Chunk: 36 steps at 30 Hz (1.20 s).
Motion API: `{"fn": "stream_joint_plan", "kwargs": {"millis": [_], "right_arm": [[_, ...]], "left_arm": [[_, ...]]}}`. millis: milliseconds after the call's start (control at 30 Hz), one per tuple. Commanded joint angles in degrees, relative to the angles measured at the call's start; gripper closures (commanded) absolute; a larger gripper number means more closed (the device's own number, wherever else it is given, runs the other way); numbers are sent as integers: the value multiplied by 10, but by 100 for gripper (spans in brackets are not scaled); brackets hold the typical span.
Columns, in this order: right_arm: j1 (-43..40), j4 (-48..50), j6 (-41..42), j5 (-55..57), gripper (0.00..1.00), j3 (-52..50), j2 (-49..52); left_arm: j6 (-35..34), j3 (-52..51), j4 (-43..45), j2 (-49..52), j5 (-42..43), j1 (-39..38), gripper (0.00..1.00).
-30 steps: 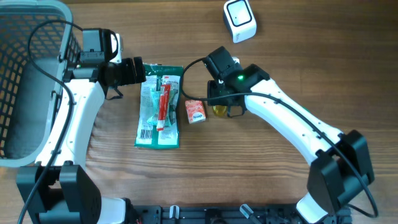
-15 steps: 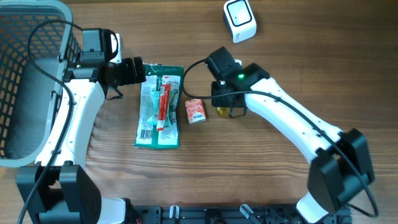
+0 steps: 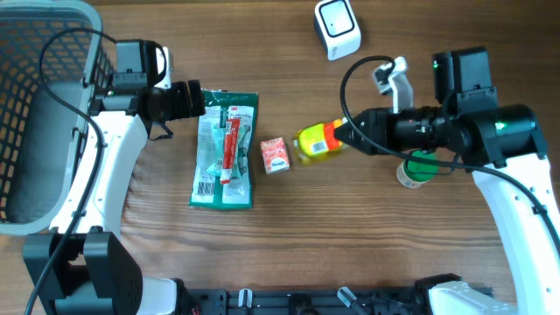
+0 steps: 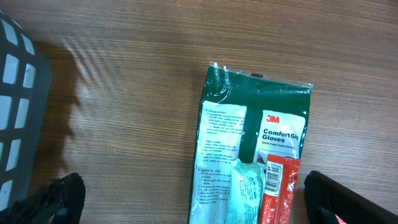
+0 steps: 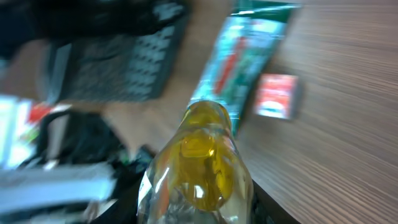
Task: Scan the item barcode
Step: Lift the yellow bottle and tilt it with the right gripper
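Observation:
A yellow bottle (image 3: pixel 317 142) with a red and white label hangs on its side above the table, right of centre. My right gripper (image 3: pixel 346 136) is shut on it. In the right wrist view the bottle (image 5: pixel 199 162) fills the lower middle, blurred, with my right gripper (image 5: pixel 193 208) closed around its sides. The white barcode scanner (image 3: pixel 337 28) stands at the far edge, above and left of the right arm. My left gripper (image 3: pixel 188 99) is open at the top of a green gloves pack (image 3: pixel 224 149), and the left wrist view shows nothing between the left gripper (image 4: pixel 202 202) fingers.
A small red box (image 3: pixel 275 156) lies between the gloves pack and the bottle. A red tube pack (image 3: pixel 230 144) lies on the gloves pack. A grey mesh basket (image 3: pixel 26 105) fills the left side. A green-capped white container (image 3: pixel 418 168) stands under the right arm.
My right gripper closed on the yellow bottle, lifted it off the table and swung back to the right, turning the bottle on its side. The left arm has not moved.

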Motion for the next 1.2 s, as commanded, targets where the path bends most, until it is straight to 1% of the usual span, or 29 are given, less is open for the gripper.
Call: {"fn": "stream_joint_plan", "kwargs": {"millis": [0, 167, 267, 467, 567, 900, 1167], "right_arm": [[-2, 7, -67, -136, 66, -19, -3], [-2, 42, -62, -139, 66, -71, -3], [-2, 87, -46, -172, 66, -108, -3], [-2, 205, 61, -181, 67, -171, -3], [-1, 210, 70, -177, 67, -190, -3], [0, 184, 68, -192, 66, -233, -4], [81, 186, 70, -192, 66, -238, -4]], "left_arm": [[9, 4, 2, -2, 5, 2, 0], [9, 4, 2, -2, 5, 2, 0], [9, 4, 2, -2, 5, 2, 0], [9, 4, 2, -2, 5, 2, 0], [9, 4, 2, -2, 5, 2, 0], [9, 4, 2, -2, 5, 2, 0], [9, 4, 2, -2, 5, 2, 0]]}}
